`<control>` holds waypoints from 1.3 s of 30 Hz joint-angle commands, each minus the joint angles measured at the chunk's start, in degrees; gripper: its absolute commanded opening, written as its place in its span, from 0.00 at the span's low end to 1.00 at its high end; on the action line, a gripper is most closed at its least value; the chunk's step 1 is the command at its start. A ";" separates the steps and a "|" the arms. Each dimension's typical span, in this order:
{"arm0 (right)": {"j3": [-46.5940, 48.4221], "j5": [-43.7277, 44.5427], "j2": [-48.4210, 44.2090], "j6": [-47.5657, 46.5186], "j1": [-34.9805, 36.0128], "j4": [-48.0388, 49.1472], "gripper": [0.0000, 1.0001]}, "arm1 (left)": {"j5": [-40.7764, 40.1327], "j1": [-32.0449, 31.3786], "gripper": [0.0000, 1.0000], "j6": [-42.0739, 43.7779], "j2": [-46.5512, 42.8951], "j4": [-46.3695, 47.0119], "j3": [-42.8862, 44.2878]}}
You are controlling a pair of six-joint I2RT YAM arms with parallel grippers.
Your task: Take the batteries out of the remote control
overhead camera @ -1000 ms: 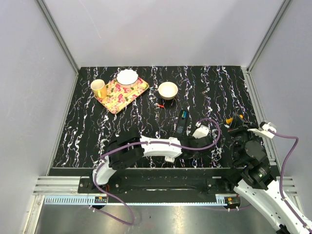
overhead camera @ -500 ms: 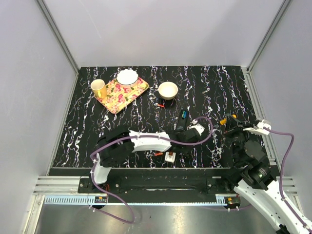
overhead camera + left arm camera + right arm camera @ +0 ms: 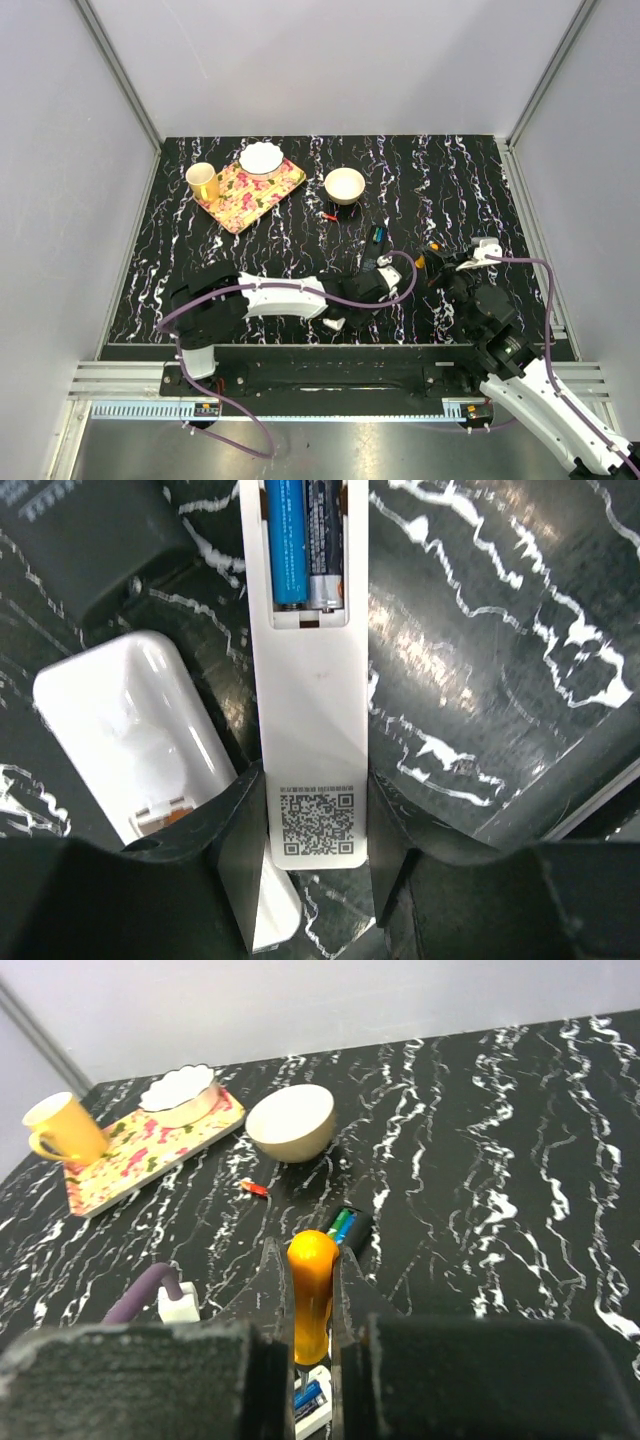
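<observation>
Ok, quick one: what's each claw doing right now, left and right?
Left claw: closed on the white remote, gripping its QR-code end.
Right claw: closed on an orange-handled tool.

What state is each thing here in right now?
white remote: compartment open, two batteries inside.
other white device: lying beside it.
black remote: open, cells inside.
red battery: loose on table.
left gripper: shut on white remote.
right gripper: shut on orange tool.
mug: upright.

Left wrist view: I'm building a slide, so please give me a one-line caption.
Left gripper clasps a slim white plastic remote, its open bay showing one blue and one black cylindrical battery.
</observation>
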 commanded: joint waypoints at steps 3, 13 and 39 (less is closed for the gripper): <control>0.05 -7.43 2.24 0.40 0.19 7.28 0.00 | -0.25 1.03 0.00 2.08 -5.90 -6.00 -6.12; -6.54 -11.74 5.68 8.13 0.19 19.82 0.00 | -0.96 1.38 0.00 4.46 -10.66 -8.37 -11.04; -8.22 -22.64 30.37 10.61 0.19 42.35 0.00 | 2.20 1.64 0.78 1.74 -24.01 -2.58 -16.76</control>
